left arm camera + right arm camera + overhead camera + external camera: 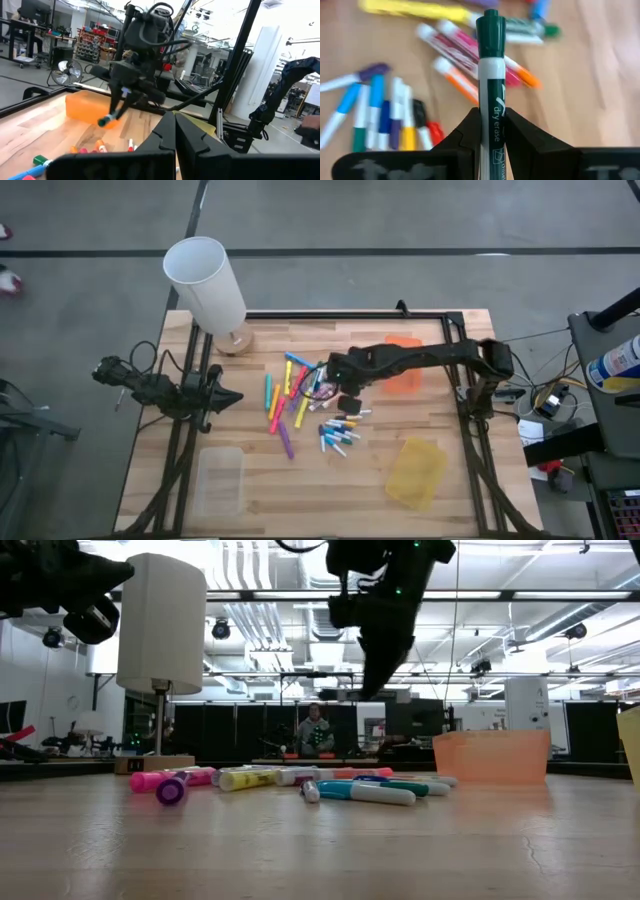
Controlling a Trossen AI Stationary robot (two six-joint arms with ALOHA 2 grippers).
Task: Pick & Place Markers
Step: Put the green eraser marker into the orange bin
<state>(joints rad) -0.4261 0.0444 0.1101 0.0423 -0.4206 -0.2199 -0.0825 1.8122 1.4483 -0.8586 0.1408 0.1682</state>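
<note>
"dry erase" runs down the white barrel of a green-capped marker [490, 75], clamped between the right gripper [491, 131] fingers, raised above the loose markers [315, 408] mid-table. Beyond them stands an orange bin [403, 364]. The left gripper [173, 131] is closed at the table's left edge.

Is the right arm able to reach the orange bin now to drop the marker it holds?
Probably yes. The right hand, shut on a green marker, hangs above the pile, and the orange bin sits close beside the arm. Nothing appears to stand between them.
</note>
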